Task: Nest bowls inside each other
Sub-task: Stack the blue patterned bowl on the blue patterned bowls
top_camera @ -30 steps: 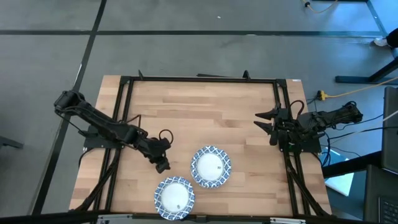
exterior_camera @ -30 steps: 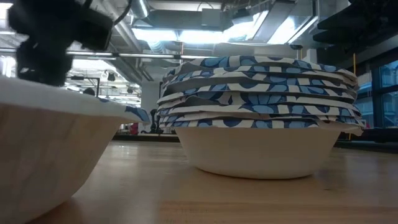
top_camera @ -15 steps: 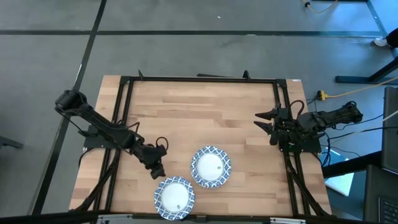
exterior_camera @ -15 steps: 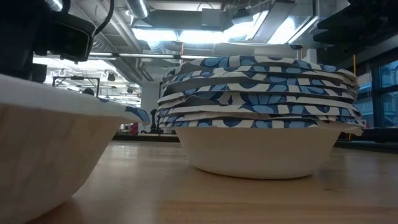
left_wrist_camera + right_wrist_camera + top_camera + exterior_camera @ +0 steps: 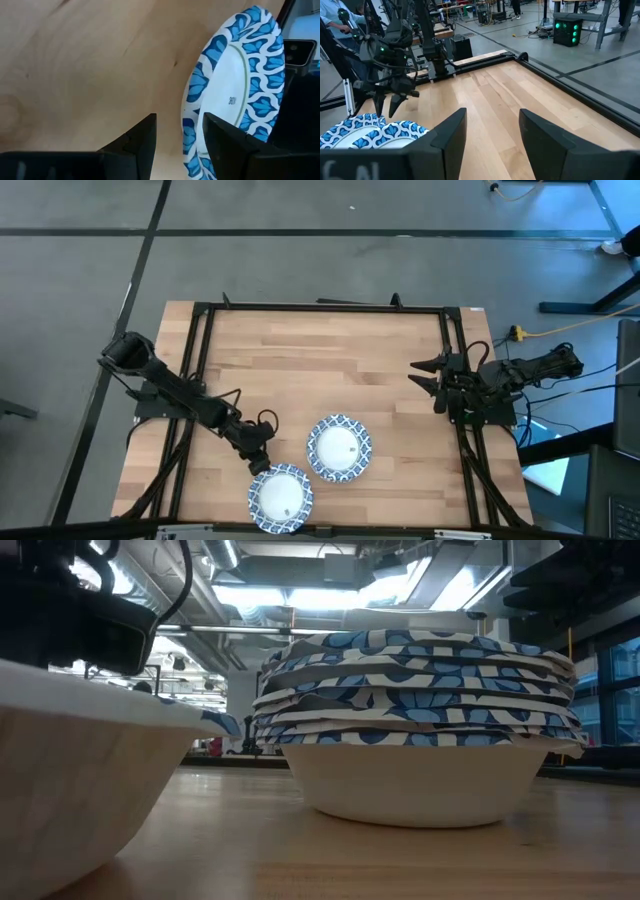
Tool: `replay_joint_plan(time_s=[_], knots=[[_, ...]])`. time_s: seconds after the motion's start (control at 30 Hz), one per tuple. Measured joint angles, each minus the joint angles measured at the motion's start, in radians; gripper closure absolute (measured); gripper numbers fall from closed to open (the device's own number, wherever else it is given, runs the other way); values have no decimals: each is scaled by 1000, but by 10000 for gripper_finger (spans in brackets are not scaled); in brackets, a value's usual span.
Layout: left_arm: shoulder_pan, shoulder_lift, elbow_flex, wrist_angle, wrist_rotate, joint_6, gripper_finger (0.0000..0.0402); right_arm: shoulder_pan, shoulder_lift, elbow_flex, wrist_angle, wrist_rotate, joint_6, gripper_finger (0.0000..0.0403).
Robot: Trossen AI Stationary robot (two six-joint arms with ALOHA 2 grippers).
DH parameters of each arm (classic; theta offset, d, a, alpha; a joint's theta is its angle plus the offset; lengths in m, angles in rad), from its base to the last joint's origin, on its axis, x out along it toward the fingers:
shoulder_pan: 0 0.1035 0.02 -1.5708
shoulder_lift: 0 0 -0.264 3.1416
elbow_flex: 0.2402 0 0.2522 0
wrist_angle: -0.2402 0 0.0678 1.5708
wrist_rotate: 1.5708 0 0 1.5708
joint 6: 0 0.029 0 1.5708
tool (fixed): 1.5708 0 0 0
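Note:
A single blue-rimmed white bowl (image 5: 280,497) sits on its base near the table's near edge; the low view shows it large at the left (image 5: 80,780). A stack of nested bowls (image 5: 338,447) stands just right of it and farther in, its layered rims plain in the low view (image 5: 420,720). My left gripper (image 5: 258,457) is open and hovers at the single bowl's far-left rim. In the left wrist view its fingers (image 5: 179,135) stand on either side of that rim (image 5: 192,125), and no touch shows. My right gripper (image 5: 428,378) waits open at the table's right edge.
A black frame rail (image 5: 320,307) runs around the wooden table (image 5: 330,370). The far half of the table is bare wood. The two bowl groups sit almost rim to rim. In the right wrist view, people and equipment (image 5: 340,20) show in the room beyond.
My left gripper has moved toward the table's near edge and down, closing in on the single bowl's far-left rim. The bowls and my right arm have kept still.

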Motion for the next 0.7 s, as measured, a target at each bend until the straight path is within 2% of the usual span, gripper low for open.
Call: replay_joint_plan(time_s=[0.3, 0.7], knots=[[0, 48, 0, 130, 50, 3, 247, 0, 0, 0, 0, 0, 3, 221], [2, 48, 0, 163, -17, 3, 247, 0, 0, 0, 1, 0, 3, 221]])
